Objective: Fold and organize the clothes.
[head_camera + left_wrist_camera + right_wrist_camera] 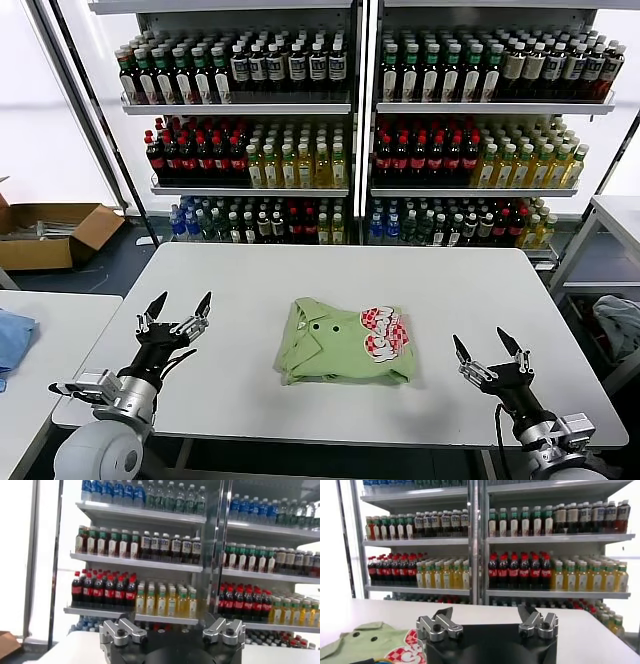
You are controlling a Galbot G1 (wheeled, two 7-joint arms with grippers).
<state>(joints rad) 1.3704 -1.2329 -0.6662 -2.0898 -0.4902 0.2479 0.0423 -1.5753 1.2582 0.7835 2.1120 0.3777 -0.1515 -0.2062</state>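
While the room is bright and quiet, a big white table (250, 280) stands in front of tall shelves (240, 108) packed with drink bottles (200, 155). The bottles stand in rows: dark ones, red-capped ones, yellow ones and blue-labelled water lower down. There are too many to count. A second white table (60, 330) stands beside the big one on the robot's left, with a light blue cloth (12, 338) lying on it. Behind that table, an open cardboard box (50, 232) sits on the floor. On the far right a grey-blue bundle (620, 325) lies low down, past the table edge.

One green shirt (345, 342) lies near the middle of the big table, toward the front edge. It is folded into a neat, flat block. Its collar and small buttons face up on one side, and the red-and-white picture shows on the other side. In the right wrist view a large part of it (370, 642) shows beside the arm.

There are two grippers. The left gripper (178, 308) hangs above the table's front left part, with its two pointed fingers spread wide apart. It holds nothing and touches nothing. The right gripper (485, 352) hangs over the front right part of the table, also spread wide and empty. The shirt lies between the two grippers, well apart from both.
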